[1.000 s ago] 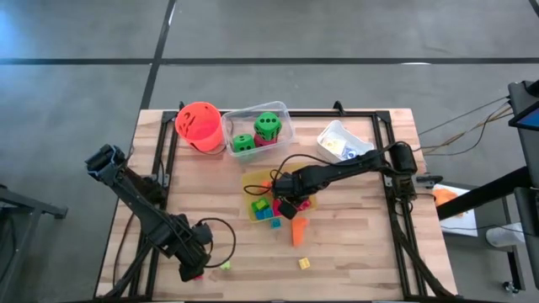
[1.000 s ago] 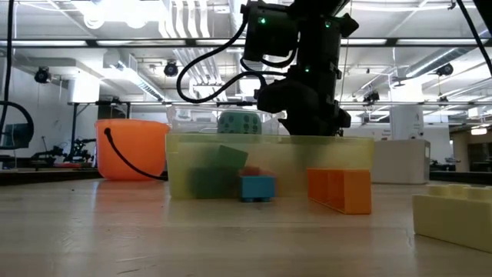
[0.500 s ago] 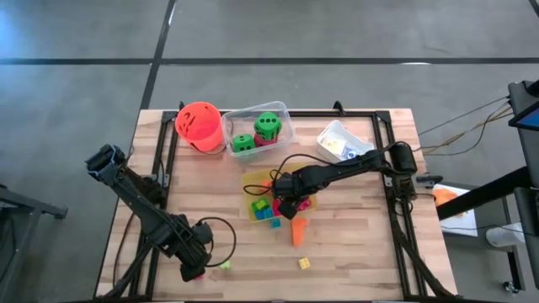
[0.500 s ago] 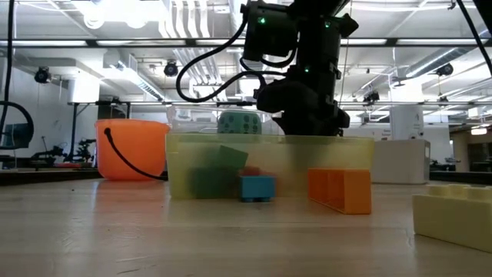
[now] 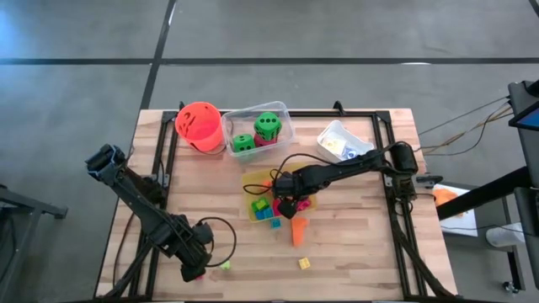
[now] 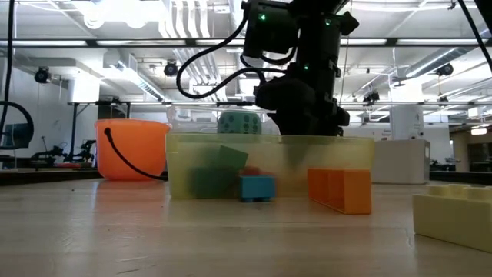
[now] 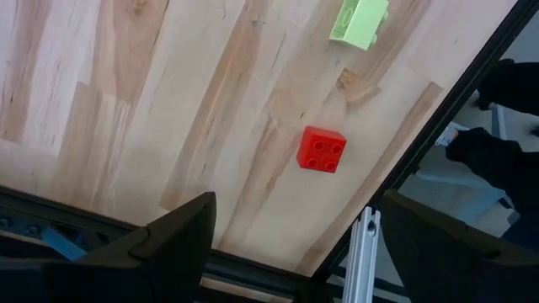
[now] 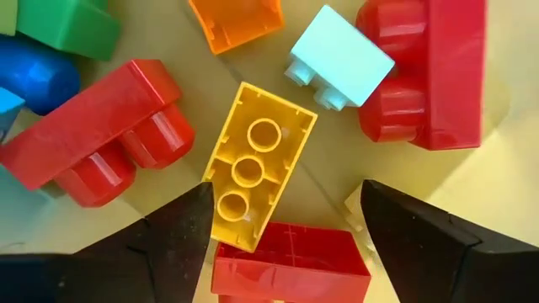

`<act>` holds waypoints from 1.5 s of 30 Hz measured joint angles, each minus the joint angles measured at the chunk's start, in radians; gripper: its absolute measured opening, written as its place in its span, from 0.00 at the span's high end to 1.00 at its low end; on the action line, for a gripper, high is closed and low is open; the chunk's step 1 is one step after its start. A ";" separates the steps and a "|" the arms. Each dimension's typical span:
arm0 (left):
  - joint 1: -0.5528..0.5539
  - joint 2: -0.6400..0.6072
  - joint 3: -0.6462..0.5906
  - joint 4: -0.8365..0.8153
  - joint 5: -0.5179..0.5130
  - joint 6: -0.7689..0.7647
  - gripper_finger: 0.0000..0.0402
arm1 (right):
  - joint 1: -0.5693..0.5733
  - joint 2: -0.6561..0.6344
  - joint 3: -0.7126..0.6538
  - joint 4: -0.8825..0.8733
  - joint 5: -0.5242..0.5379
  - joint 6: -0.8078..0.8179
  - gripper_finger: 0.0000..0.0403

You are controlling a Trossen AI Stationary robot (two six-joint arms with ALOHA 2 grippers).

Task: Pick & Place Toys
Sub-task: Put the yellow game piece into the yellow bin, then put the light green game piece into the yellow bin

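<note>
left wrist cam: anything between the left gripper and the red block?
Nothing. In the left wrist view the open left gripper hangs over bare wood, and the red block lies just ahead of its fingers; a lime block lies beyond it.

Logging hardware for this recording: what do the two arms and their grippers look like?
Both arms are dark, near-black jointed links. The left gripper and right gripper each carry two broad, flat dark fingers. A thin black cable loops loosely above the right arm, another curls by the left wrist. A small green light glows on the right arm's housing.
</note>
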 joint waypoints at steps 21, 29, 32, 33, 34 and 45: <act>0.023 0.031 0.000 0.171 -0.142 -0.225 0.19 | 0.148 -0.244 0.002 -0.026 0.131 0.153 0.26; 0.003 0.165 -0.009 0.328 -0.289 0.481 0.19 | 0.240 -0.317 0.003 -0.025 0.127 0.213 0.26; 0.012 0.179 -0.057 0.382 -0.273 0.580 0.19 | 0.278 -0.341 0.003 -0.025 0.129 0.265 0.26; 0.012 0.180 -0.083 0.419 -0.260 0.589 0.19 | 0.292 -0.348 0.003 -0.026 0.132 0.284 0.26; 0.013 0.180 -0.111 0.459 -0.252 0.590 0.19 | 0.306 -0.356 0.003 -0.026 0.140 0.303 0.26; -0.016 0.189 -0.230 0.683 -0.219 0.555 0.38 | 0.437 -0.383 0.000 -0.027 0.243 0.454 0.26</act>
